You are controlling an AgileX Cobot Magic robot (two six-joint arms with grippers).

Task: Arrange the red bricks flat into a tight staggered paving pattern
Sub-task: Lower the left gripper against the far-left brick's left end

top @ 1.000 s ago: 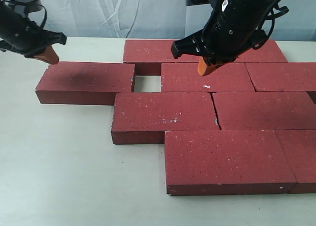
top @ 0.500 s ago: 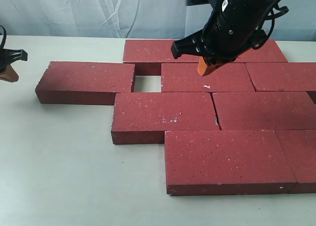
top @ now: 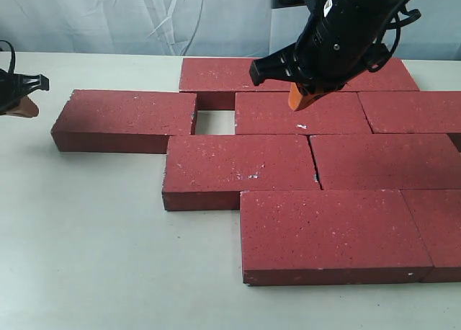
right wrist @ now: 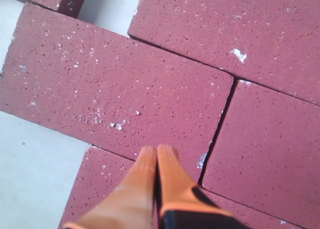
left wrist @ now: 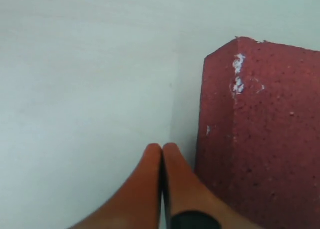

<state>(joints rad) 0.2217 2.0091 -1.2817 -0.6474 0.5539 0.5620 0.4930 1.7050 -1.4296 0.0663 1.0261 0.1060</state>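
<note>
Several red bricks lie flat in staggered rows on the table, packed close from the middle to the right (top: 302,112). One red brick (top: 122,117) lies apart at the left, with a small square gap of bare table (top: 215,121) between it and its row. My left gripper (top: 20,105) is shut and empty at the far left, just beyond that brick's end; its wrist view shows the shut gripper (left wrist: 162,148) beside the brick's corner (left wrist: 260,134). My right gripper (top: 297,99) is shut and empty, hovering over the packed bricks (right wrist: 125,84), tips (right wrist: 156,150) near a seam.
The pale table (top: 86,258) is bare at the front left. A grey cloth backdrop (top: 144,20) hangs behind. The right arm's black body (top: 346,34) hides part of the back row. Bricks run off the right edge of the exterior view.
The left gripper has moved left and down, from over the lone brick's far corner to beside its left end. The right arm and the bricks have not moved.
</note>
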